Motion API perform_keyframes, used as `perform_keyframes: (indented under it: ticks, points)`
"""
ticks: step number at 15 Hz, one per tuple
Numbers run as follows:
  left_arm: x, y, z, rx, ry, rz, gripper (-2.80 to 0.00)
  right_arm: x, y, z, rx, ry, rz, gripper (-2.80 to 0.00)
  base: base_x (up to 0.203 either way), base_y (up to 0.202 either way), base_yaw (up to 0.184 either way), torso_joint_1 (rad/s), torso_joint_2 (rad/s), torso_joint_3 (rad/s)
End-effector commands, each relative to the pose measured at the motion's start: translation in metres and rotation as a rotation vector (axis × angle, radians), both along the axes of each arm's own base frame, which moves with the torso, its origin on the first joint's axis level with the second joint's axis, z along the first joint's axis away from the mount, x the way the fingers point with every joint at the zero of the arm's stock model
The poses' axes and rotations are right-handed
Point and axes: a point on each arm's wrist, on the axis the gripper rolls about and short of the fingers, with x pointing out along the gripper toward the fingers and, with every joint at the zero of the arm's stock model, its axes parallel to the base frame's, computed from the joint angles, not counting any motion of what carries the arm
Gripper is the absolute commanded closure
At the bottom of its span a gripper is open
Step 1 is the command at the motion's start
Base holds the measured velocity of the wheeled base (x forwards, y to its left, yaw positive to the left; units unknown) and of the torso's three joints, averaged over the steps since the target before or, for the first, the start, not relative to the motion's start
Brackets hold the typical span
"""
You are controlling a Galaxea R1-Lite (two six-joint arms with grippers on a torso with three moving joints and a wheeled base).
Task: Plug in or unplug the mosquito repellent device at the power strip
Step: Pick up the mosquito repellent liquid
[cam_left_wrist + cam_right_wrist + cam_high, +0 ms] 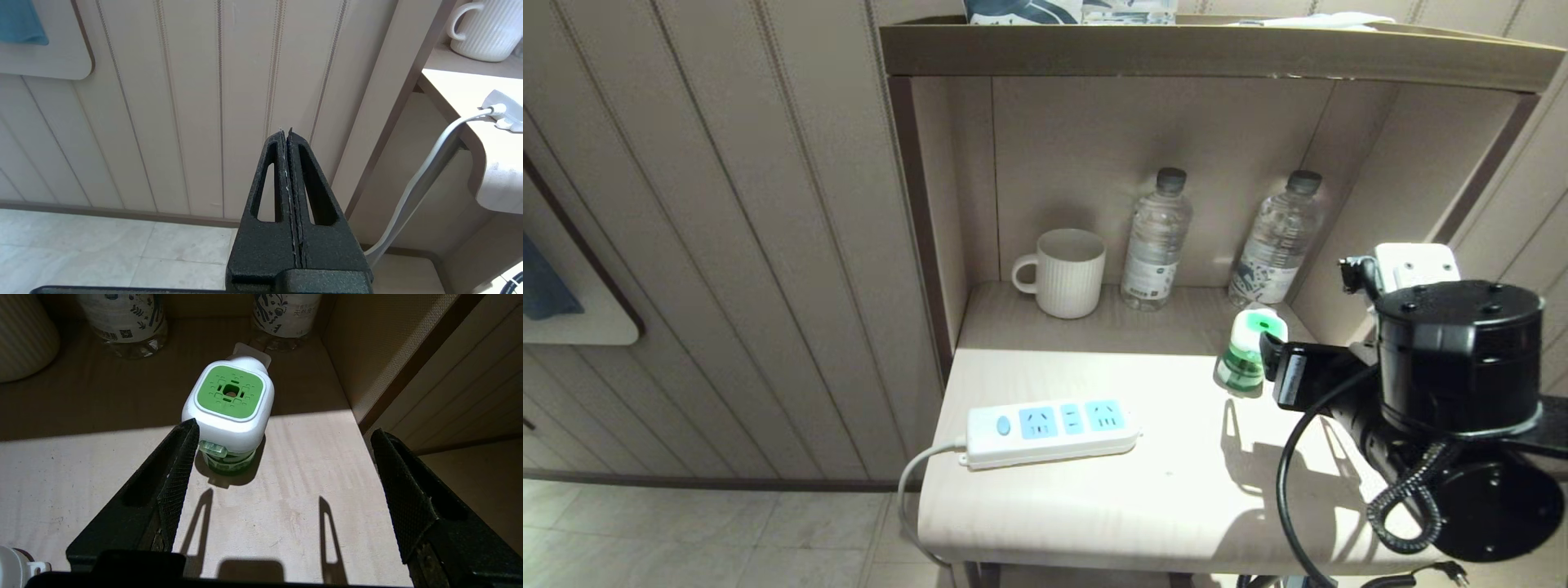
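Head view: the mosquito repellent device (1249,349) stands upright on the table (1094,498), unplugged, well apart from the power strip (1052,431) near the front left. The right gripper (1278,371) sits right beside it. A mug (1063,271) and two water bottles (1156,241) line the back.

Left wrist view: the left gripper (286,134) is off the table's side, fingers pressed together, holding nothing.

Right wrist view: fingers (173,486) spread wide, holding nothing; the device (229,406) stands just past them, one fingertip right at its side.

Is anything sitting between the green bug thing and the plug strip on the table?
No. Only bare tabletop lies between the mosquito repellent device and the power strip. The mug and water bottles stand farther back.
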Motion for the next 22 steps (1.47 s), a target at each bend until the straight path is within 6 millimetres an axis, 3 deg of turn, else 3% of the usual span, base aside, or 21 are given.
perform_keyframes:
  ticks: [1, 4, 12, 22]
  points:
    - [0.000, 0.000, 0.000, -0.001, 0.000, 0.001, 0.00, 0.005, 0.003, -0.002, 0.018, -0.004, -0.021, -2.80, 0.000, 0.000, 0.000, 0.000, 0.00, 0.000]
    - [0.000, 0.000, 0.000, -0.001, -0.001, 0.001, 0.00, 0.007, 0.006, -0.006, 0.018, 0.006, -0.018, -2.80, 0.000, 0.000, 0.000, 0.000, 0.00, 0.000]
    - [0.000, 0.000, 0.000, 0.000, -0.004, 0.001, 0.00, 0.041, 0.030, -0.031, 0.021, 0.048, -0.012, -2.80, 0.000, 0.000, 0.000, 0.000, 0.00, 0.000]
    - [0.000, 0.000, 0.001, 0.002, -0.006, 0.001, 0.00, 0.056, 0.028, -0.034, 0.037, -0.013, -0.040, -2.80, 0.000, 0.000, 0.000, 0.000, 0.00, 0.000]
